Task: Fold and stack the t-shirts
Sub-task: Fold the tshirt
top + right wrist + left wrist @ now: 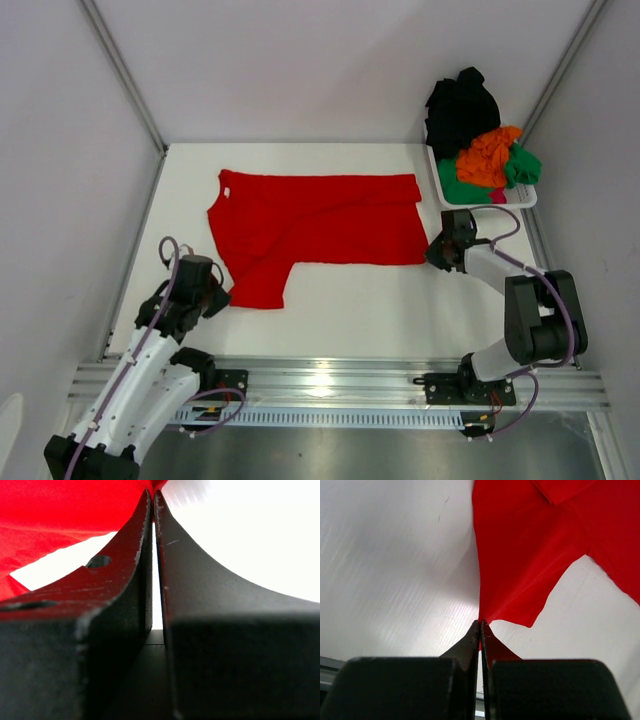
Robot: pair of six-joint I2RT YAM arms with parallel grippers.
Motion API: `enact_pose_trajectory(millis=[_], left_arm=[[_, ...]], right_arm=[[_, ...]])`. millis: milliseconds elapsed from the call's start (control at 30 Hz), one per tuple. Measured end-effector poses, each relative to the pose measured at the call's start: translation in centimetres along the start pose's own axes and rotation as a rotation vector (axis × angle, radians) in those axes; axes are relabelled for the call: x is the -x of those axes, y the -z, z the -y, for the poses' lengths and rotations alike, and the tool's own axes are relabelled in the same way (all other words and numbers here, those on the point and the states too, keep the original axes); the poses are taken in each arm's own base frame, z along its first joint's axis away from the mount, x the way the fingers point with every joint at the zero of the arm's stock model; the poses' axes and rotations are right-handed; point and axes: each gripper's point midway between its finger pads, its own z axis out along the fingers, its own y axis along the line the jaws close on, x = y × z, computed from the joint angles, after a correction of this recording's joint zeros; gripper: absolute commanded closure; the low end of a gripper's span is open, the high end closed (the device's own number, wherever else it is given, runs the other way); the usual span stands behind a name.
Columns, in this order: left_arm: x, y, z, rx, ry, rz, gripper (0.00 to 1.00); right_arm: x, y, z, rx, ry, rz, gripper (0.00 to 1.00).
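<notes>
Left gripper (480, 624) and right gripper (153, 492) both clamp red shirt (320, 215) edges, thinly. We risk a corner slipping out if the pull is uneven.

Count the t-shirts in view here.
5. The red t-shirt lies spread on the table; the black t-shirt, orange t-shirt, green t-shirt and a sliver of pink t-shirt are heaped in the white basket, far right. More may be buried.
</notes>
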Motion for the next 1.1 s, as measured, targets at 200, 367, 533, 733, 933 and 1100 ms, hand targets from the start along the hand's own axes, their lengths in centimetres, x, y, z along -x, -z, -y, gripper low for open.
enact_pose_trajectory(millis=[200, 367, 533, 733, 933, 1100], left_arm=[[0.2, 0.0, 0.2, -0.011, -0.006, 0.007, 0.99], [1.4, 0.9, 1.2, -0.037, -0.020, 0.034, 0.99], [4.3, 2.5, 3.7, -0.086, -0.040, 0.094, 0.99], [7.0, 3.5, 5.7, -0.120, -0.065, 0.165, 0.99], [8.9, 4.0, 6.7, -0.136, -0.077, 0.211, 0.99], [9.8, 4.3, 7.2, -0.154, -0.084, 0.234, 0.99]], right_arm=[[0.0, 0.7, 0.0, 0.023, 0.007, 0.014, 1.00], [0.5, 1.3, -0.5, 0.045, 0.018, 0.036, 1.00], [1.7, 1.8, -1.5, 0.070, 0.031, 0.059, 1.00], [3.4, 2.3, -2.8, 0.099, 0.034, 0.096, 1.00], [4.1, 2.3, -2.2, 0.098, 0.018, 0.100, 1.00], [4.1, 2.4, -2.2, 0.104, 0.030, 0.096, 1.00]])
